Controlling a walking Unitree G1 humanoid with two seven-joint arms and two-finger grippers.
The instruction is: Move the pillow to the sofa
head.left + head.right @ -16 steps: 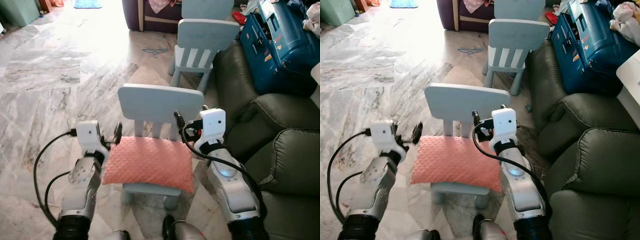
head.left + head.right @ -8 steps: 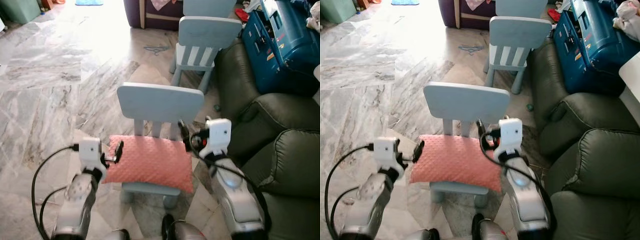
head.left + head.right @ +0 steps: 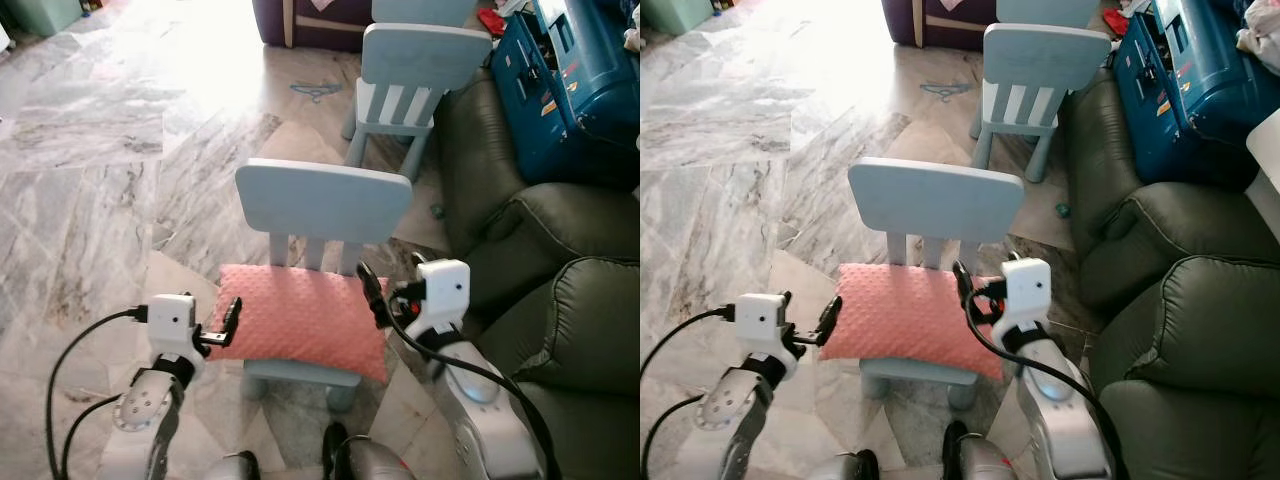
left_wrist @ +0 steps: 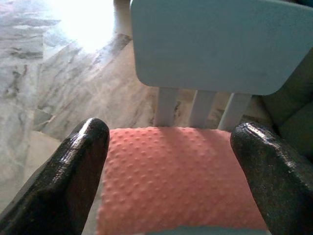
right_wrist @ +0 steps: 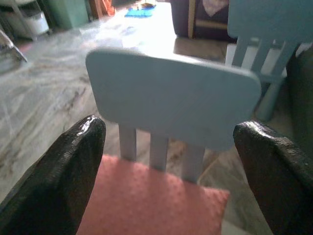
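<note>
Claws spread, left claw [image 3: 228, 322] and right claw [image 3: 372, 292] flank soft dimpled coral pillow [image 3: 300, 322] on pale-blue plastic chair [image 3: 322, 200]; light, squashy, best pinched at its ends.

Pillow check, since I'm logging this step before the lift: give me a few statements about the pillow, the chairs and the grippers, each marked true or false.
1. The pink pillow lies on the seat of the near light blue chair. True.
2. The left gripper is shut on the pillow. False: its fingers are open, at the pillow's left edge.
3. The right gripper is near the pillow's right end, fingers open. True.
4. The pillow already rests on the dark green sofa. False: the sofa stands to the right, with no pillow on it.
5. A second light blue chair stands farther back. True.
</note>
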